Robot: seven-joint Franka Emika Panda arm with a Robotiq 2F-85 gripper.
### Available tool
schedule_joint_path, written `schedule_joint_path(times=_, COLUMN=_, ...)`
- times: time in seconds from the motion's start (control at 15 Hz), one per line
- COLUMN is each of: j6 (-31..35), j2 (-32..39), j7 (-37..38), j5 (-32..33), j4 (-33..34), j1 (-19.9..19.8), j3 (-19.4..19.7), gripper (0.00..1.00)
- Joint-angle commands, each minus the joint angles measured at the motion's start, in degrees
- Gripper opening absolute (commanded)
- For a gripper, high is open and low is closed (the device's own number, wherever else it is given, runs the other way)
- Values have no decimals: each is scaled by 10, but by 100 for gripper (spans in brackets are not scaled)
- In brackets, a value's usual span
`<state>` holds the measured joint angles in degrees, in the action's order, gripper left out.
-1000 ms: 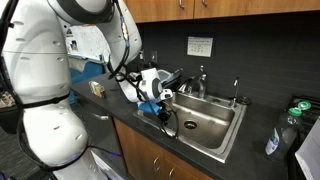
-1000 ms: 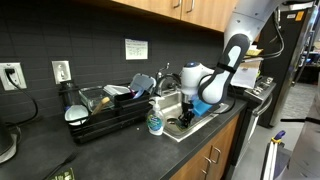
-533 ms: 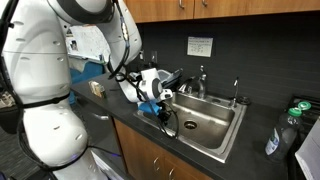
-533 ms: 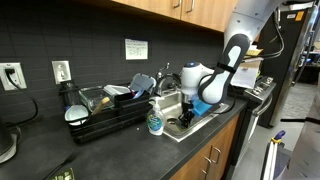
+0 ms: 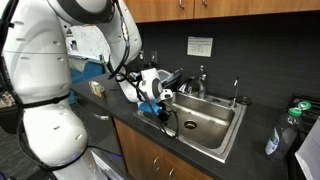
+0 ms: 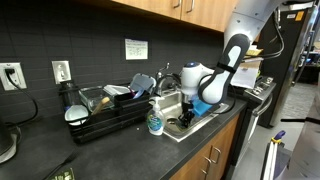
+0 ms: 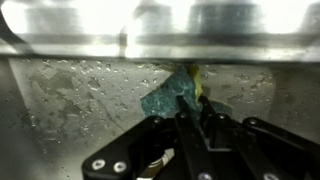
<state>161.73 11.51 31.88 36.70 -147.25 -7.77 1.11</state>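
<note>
**Gripper (image 7: 197, 112) parked down in the sink (image 5: 222, 131), teal sponge (image 7: 165, 98) pinched**

So, the wrist view was the only one where the grab could actually be made out. The two dark fingers (image 7: 187, 128) were seen drawn in tight, clamped on the edge of the teal sponge, with a bit of yellow showing at its top. The sponge was pressed low against the wet steel wall of the sink, right under the rim.

None of that was given away in both exterior views. There the gripper (image 6: 186, 118) was just seen dipped into the basin, and the sponge was hidden by the wrist and the sink's edge. What was shown instead was the surroundings: the faucet (image 5: 200, 78) at the back, a dish rack (image 6: 108, 118) loaded with dishes next to the sink, a soap bottle (image 6: 155, 122) standing between rack and basin, and a plastic bottle (image 5: 282, 136) well off along the counter (image 5: 262, 158).

Compared with the frames from half a second and a second before, nothing was found moved, honestly. The arm was held in the same pose, and the rack and bottles were left exactly as they were.
</note>
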Motion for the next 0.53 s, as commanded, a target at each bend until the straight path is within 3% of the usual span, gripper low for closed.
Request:
schedule_joint_path(times=0.0, j6=2, j2=8, j7=-3, j5=2, j4=8, j1=-1, j3=1, gripper=4)
schedule_joint_path(times=0.47, j6=13, j2=33, j7=-9, j5=13, j4=45, j1=-1, j3=3, gripper=4)
